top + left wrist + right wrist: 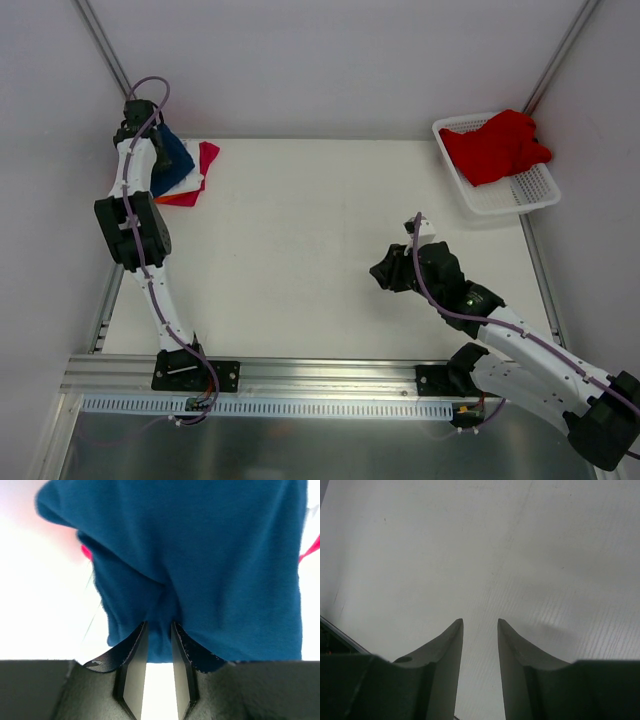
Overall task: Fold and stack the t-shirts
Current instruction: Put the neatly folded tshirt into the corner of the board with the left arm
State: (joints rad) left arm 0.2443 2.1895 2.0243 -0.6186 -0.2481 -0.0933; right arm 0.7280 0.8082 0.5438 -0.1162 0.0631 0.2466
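Betw. L tool (159, 626) tips, navy tee (200, 555) bunched.

Table (300, 250) middle lay open for passage. Obstacles: shirt stack (178, 165) in far-left corner, left arm (135, 225) over it; basket (505, 200) far right; right arm (450, 285) near-right.

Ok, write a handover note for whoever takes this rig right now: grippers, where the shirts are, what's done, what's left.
Left gripper: jaws close together, navy t-shirt cloth between them; grip unclear.
Right gripper: mostly shut, empty, over the table.
Done: navy t-shirt atop the pile at the far left corner.
Left: red t-shirt, crumpled in the basket, to fold and stack.
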